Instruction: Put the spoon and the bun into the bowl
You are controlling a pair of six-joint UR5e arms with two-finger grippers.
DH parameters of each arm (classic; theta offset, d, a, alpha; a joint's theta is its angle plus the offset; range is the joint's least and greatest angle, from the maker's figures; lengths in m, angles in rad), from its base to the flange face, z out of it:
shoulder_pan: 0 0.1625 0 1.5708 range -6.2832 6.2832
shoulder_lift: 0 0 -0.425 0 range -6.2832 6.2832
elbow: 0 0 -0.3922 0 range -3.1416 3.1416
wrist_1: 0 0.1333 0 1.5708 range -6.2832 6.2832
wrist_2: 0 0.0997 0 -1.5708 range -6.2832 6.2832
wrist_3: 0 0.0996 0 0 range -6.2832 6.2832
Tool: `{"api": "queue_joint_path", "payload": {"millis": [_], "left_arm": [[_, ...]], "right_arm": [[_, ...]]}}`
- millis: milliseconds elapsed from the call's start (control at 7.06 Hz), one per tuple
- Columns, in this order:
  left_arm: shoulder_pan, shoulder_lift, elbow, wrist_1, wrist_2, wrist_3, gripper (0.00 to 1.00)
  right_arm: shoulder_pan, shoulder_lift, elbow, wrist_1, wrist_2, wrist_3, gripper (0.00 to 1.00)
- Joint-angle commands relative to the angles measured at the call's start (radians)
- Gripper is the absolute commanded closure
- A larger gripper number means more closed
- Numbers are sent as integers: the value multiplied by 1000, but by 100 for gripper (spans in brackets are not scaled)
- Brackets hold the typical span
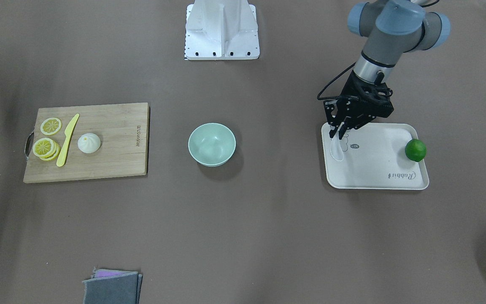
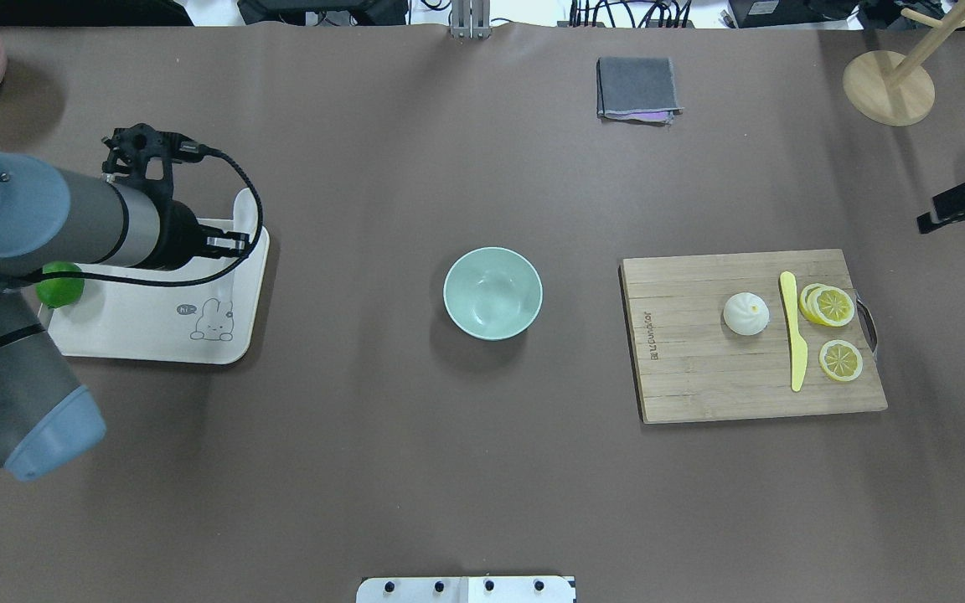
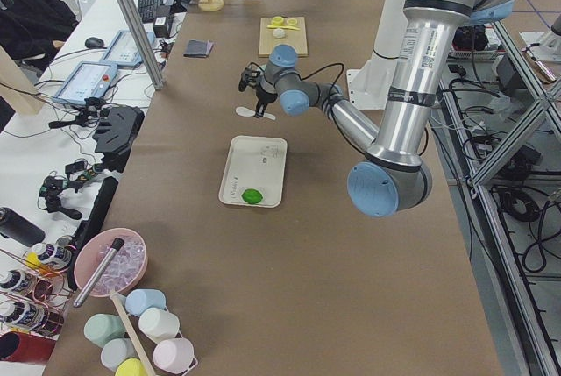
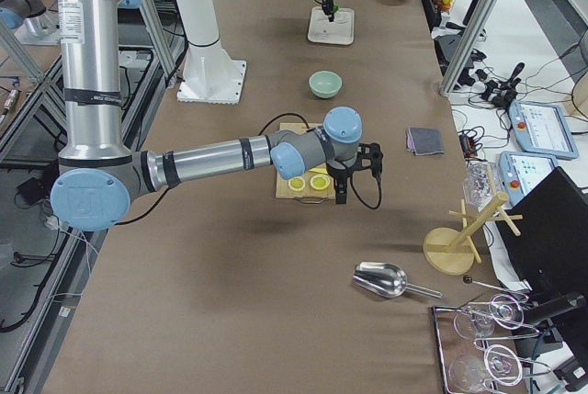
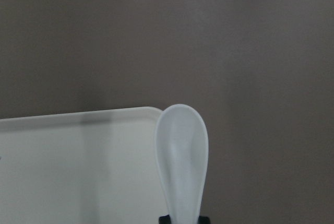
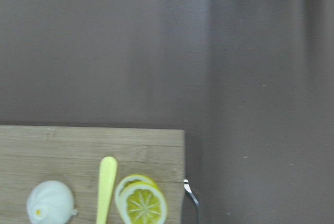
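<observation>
My left gripper [image 1: 339,131] is shut on the handle of the white spoon [image 1: 336,150] and holds it in the air over the corner of the white tray [image 1: 378,169] that lies nearest the bowl. In the left wrist view the spoon's scoop [image 5: 181,156] sticks out past that tray corner. The mint-green bowl [image 2: 492,292] stands empty at the table's middle. The white bun [image 2: 745,313] sits on the wooden cutting board [image 2: 700,377]. My right gripper [image 4: 347,181] hovers by the board's handle end, apart from the bun [image 6: 50,203]. It is open.
A green lime [image 1: 415,150] lies on the tray. A yellow plastic knife [image 2: 794,335] and lemon slices [image 2: 833,306] lie on the board beside the bun. A folded grey cloth [image 2: 635,88] and a wooden stand [image 2: 889,88] sit at the far edge.
</observation>
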Motion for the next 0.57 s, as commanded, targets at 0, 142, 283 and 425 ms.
{"api": "queue_joint_path", "payload": {"millis": [0,142,283,425], "left_arm": [[54,-95,3,73,34,-54,100],[97,-129,10,98,103,-57,100],[152,-190,19,159,157,-67,100],[190,-236,22,209,189,-103,100]], "right_arm": [[-208,55,48,16,-159,212,0],[-272,90,48,14,-198,269,0],[-352,101,47,14,-265,293,0],[-400,101,39,14,-302,299,0]]}}
